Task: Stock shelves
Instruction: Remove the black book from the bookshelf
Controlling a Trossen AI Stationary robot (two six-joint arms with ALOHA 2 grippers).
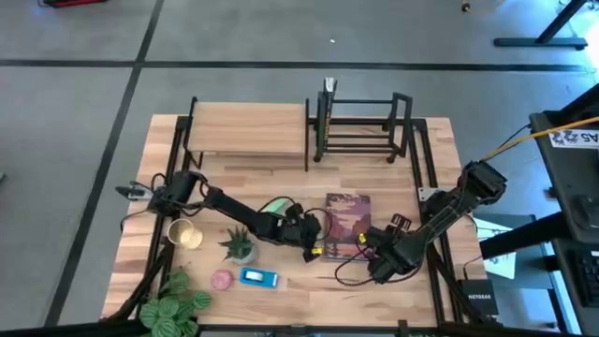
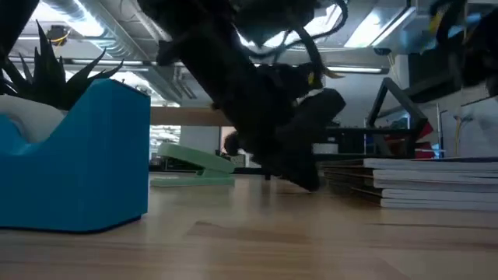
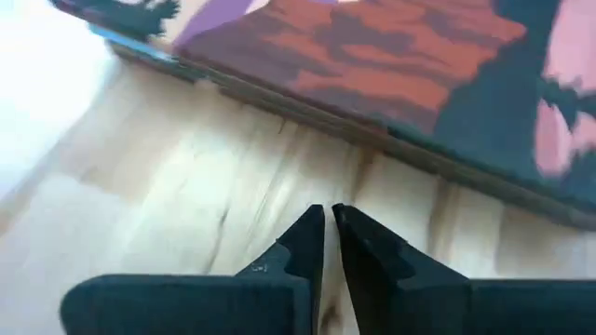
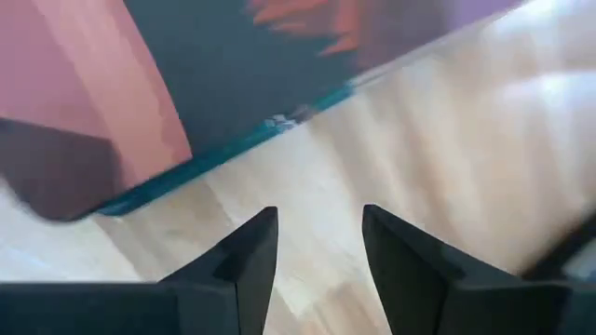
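The wood-topped shelf (image 1: 248, 128) and the black book rack (image 1: 360, 126) stand side by side at the table's (image 1: 281, 183) top edge in the high view. My left gripper (image 3: 327, 228), fingers pressed together, and my right gripper (image 4: 318, 244) (fingers parted, holding nothing) flank the book stack (image 1: 346, 225) at centre.

"NETGEAR" on black box (image 1: 478, 298)
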